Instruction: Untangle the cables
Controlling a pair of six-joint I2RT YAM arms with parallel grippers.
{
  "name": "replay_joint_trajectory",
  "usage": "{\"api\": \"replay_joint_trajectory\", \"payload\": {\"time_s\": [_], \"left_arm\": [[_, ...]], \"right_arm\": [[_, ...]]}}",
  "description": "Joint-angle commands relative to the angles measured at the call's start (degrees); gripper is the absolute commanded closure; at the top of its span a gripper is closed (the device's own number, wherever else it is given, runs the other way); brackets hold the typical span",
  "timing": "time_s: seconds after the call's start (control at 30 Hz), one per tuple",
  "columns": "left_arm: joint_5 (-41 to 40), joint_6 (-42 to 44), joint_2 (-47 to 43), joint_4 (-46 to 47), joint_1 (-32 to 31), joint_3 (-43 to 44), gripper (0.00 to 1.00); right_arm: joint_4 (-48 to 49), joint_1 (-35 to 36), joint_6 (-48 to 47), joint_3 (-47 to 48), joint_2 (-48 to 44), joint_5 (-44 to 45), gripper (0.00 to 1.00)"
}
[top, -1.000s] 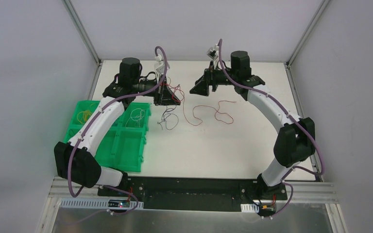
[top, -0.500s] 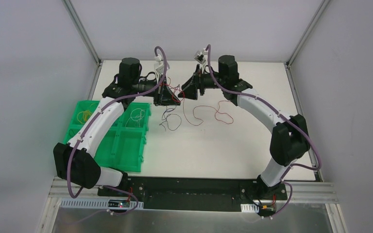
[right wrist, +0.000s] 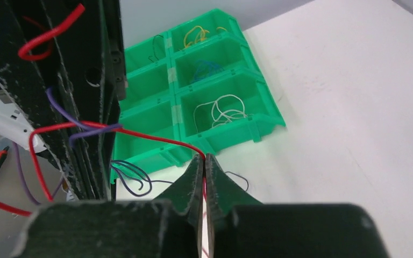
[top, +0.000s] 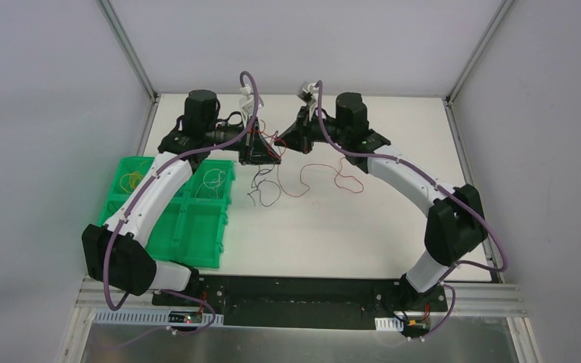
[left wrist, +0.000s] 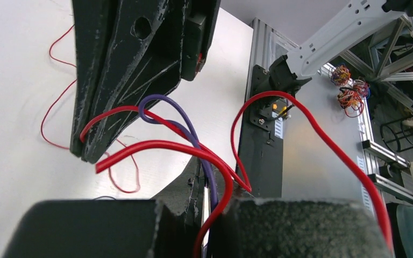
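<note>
Progress check, going left to right. The green bin (top: 197,227) at the left edge of the counter (top: 333,234) is already filling up: a yellow cable (top: 131,180), a white cable (top: 213,178), a blue cable (right wrist: 207,70) and a dark cable (right wrist: 156,45) are each sitting in their own compartment. So I'm guessing a good chunk of the sorting is done.

What's left is the tangle (left wrist: 193,145), hanging in the air near the back middle of the counter. The left tool (top: 261,157) is pressing its fingers together on it, with a red cable (left wrist: 156,144) and a purple cable (left wrist: 177,110) both running out of the pinch and crossing each other. A dark loop (top: 261,189) is dangling just below and touching down on the counter.

The right tool (right wrist: 204,164) is sitting right up against the left one, fingers squeezed nearly flat with no real gap showing. It's pinching the red cable right at the tips, and as far as I can tell nothing else is in there. The purple one is passing beside it, not inside the grip.

Further right, more red loops (top: 340,178) are trailing loose over the counter.

My read: red, purple and that dark loop are all waiting to be separated and binned.
</note>
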Motion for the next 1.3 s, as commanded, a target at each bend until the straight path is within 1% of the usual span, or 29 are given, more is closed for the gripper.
{"api": "replay_joint_trajectory", "payload": {"time_s": [0.0,0.07,0.17,0.3,0.43,0.53,0.6,0.7,0.77,0.8,0.87,0.9,0.93,0.97,1.0,1.03,1.07,1.17,1.27], "left_arm": [[-0.59,-1.73,-2.33,0.75,-0.27,1.38,1.00],[-1.69,-2.17,-3.96,0.59,0.19,0.33,1.00],[-2.91,-1.81,-6.72,-0.73,0.73,-1.19,1.00],[-4.64,1.16,-9.70,-5.34,1.28,-1.62,1.00],[-6.55,3.46,-12.87,-9.86,4.45,-0.94,1.00],[-6.91,3.46,-14.10,-12.04,7.99,0.41,1.00],[-7.42,4.88,-14.33,-13.72,10.01,1.66,1.00],[-9.05,7.79,-14.17,-17.03,10.85,2.20,1.00],[-9.12,7.05,-13.51,-17.30,10.78,1.47,1.00],[-8.06,5.95,-12.42,-17.43,10.77,1.62,1.00],[-3.46,4.32,-10.02,-17.55,10.57,2.38,1.00],[-0.87,4.23,-8.97,-17.57,9.95,2.96,1.00],[0.52,4.17,-7.95,-17.58,9.10,3.49,1.00],[2.00,4.17,-7.18,-17.51,8.30,3.83,1.00],[3.76,4.16,-6.48,-17.49,7.43,4.04,1.00],[4.25,4.18,-5.96,-17.49,6.64,4.17,1.00],[4.90,3.21,-5.28,-17.49,5.80,4.34,1.00],[7.19,0.08,-3.24,-17.57,3.70,4.78,1.00],[8.82,-0.43,-2.35,-17.58,1.32,5.08,1.00]], "right_arm": [[1.54,-2.00,-1.69,-2.43,-5.06,7.71,1.00],[-3.35,-4.39,-3.00,-2.00,-5.08,13.24,1.00],[-7.30,-9.96,-4.67,-2.00,-4.37,21.01,1.00],[-11.53,-17.79,-12.04,-2.87,-2.20,29.80,1.00],[-16.42,-27.75,-16.16,-1.94,2.35,34.77,1.00],[-17.81,-33.11,-19.02,-2.29,4.49,37.67,1.00],[-19.61,-36.08,-18.75,-1.39,5.93,39.34,1.00],[-21.26,-38.35,-17.59,-0.43,6.21,38.27,1.00],[-21.18,-38.52,-17.27,-1.04,5.03,34.10,1.00],[-23.21,-38.69,-17.48,-0.48,4.52,29.34,1.00],[-32.74,-37.85,-20.53,3.33,3.88,15.59,1.00],[-36.04,-36.75,-21.28,4.82,3.30,10.71,0.90],[-37.57,-35.15,-21.58,5.45,1.89,6.39,0.64],[-36.87,-34.08,-21.18,5.12,-0.04,3.56,0.39],[-34.67,-31.31,-20.03,3.89,-2.00,1.63,0.23],[-32.18,-28.97,-18.86,2.89,-4.07,-0.08,0.18],[-30.73,-26.51,-18.31,2.60,-5.42,-1.76,0.16],[-25.94,-19.01,-9.20,3.83,-7.14,-4.68,0.16],[-14.62,-12.79,0.25,3.41,-7.34,-6.01,0.17]]}}
